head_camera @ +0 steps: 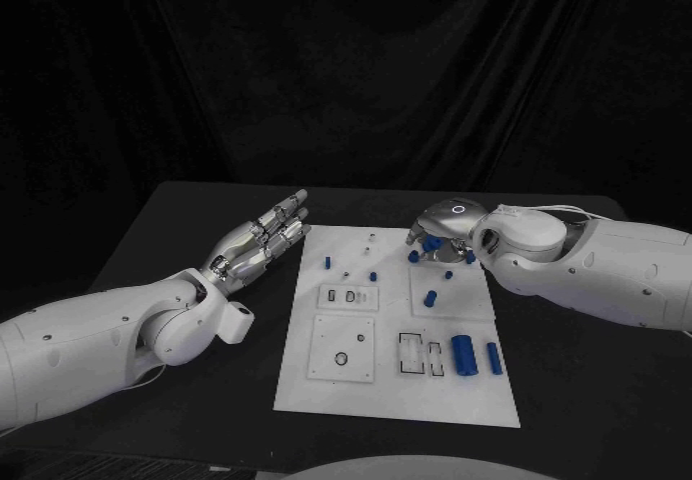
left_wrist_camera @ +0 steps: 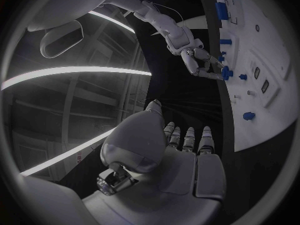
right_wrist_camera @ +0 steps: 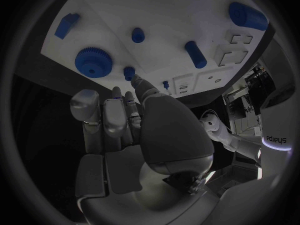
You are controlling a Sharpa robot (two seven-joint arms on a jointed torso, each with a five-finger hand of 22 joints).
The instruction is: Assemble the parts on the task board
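Note:
The white task board (head_camera: 404, 390) lies in the middle of the black table. Several blue parts are on it: a large cylinder (head_camera: 463, 354) and a thinner one (head_camera: 493, 357) at the near right, small pegs (head_camera: 327, 263) (head_camera: 433, 297) farther back. My right hand (head_camera: 440, 235) hangs over the board's far right part with its fingers pointing down and apart, holding nothing. In the right wrist view a blue gear (right_wrist_camera: 92, 61) and a small peg (right_wrist_camera: 129, 72) lie just past its fingertips (right_wrist_camera: 141, 85). My left hand (head_camera: 267, 240) is flat and open beside the board's far left corner.
Bare black table surrounds the board (left_wrist_camera: 269, 45) on all sides. White inset plates with slots and holes (head_camera: 343, 348) (head_camera: 421, 353) sit in the board's near half. In the left wrist view my right hand (left_wrist_camera: 200, 60) hovers over blue parts (left_wrist_camera: 226, 73).

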